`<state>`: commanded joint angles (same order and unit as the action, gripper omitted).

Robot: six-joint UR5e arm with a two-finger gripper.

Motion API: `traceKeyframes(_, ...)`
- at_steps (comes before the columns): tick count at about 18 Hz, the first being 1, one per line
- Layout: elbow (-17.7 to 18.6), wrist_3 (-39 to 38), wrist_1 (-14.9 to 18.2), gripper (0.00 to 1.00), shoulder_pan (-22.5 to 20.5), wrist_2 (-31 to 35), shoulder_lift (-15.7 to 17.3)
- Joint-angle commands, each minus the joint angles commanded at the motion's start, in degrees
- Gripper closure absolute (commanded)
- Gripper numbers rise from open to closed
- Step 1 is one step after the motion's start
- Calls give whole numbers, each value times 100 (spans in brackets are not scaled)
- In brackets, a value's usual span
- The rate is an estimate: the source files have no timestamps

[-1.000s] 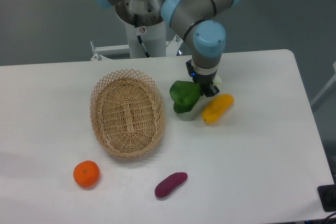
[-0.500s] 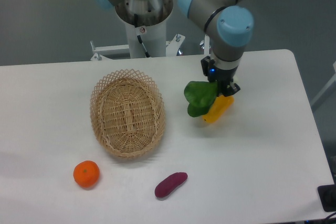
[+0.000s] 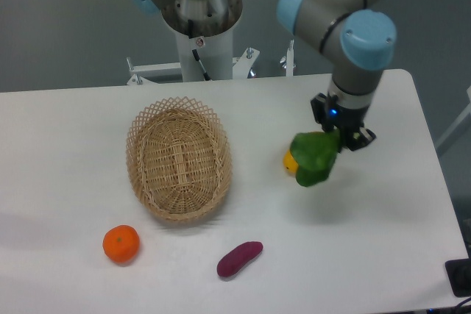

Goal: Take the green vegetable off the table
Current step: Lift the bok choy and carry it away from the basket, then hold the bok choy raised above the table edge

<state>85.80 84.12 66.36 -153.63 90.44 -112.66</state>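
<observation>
Camera view shows the gripper [image 3: 344,137] clamped on the green vegetable [image 3: 315,157], held clear of the table [image 3: 383,211] toward its right edge, leaves hanging over the yellow vegetable [image 3: 290,162]. Judged from this, lifting steadily with a firm grip should avoid slipping.

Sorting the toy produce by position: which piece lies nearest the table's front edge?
The purple sweet potato, lying below the basket; the orange sits slightly farther back, left of it.
</observation>
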Motion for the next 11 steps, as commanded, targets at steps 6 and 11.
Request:
traceKeyframes(6, -721, -80, 18, 63, 0, 0, -571)
traceKeyframes(11, -845, -71, 26, 63, -17, -9, -722)
